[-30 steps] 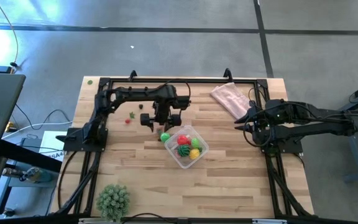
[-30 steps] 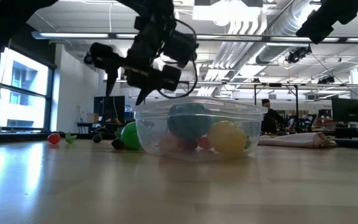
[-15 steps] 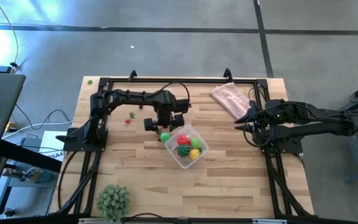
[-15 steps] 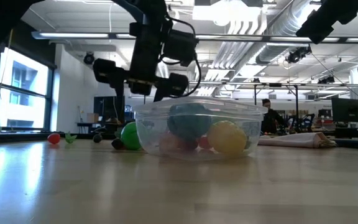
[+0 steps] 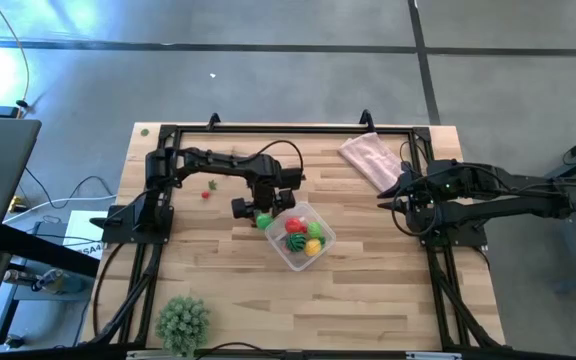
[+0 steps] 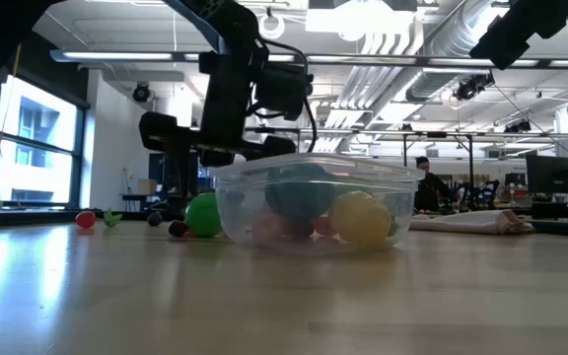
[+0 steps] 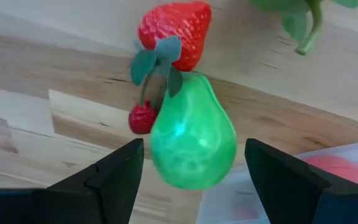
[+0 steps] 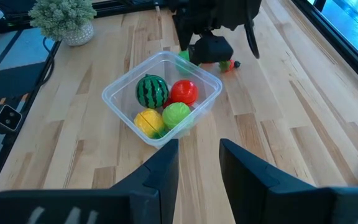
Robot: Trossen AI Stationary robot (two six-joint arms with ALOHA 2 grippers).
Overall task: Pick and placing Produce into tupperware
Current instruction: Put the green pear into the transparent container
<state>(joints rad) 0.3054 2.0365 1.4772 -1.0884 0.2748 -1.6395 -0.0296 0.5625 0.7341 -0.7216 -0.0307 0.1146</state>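
The clear tupperware (image 5: 318, 250) stands mid-table and holds a striped watermelon (image 8: 151, 90), a red fruit (image 8: 183, 92), a yellow one (image 8: 148, 121) and a green one (image 8: 176, 115). A green pear (image 7: 191, 137) lies on the wood against the tupperware's left side, with a strawberry (image 7: 176, 31) and a cherry (image 7: 142, 118) right beside it. My left gripper (image 7: 194, 149) points down over the pear, open, one finger on each side of it with a narrow gap to each. My right gripper (image 8: 199, 168) hangs open and empty above the table's right side.
A small red piece (image 5: 206, 193) and a green leafy piece (image 5: 211, 184) lie left of the pear. A pink cloth (image 5: 368, 160) lies at the far right, and a spiky pale-green ball plant (image 5: 181, 320) stands at the near left corner.
My left gripper has come down and toward the table's near edge onto the pear, tipping more steeply downward. Its fingers have stayed open and now stand low on either side of the pear.
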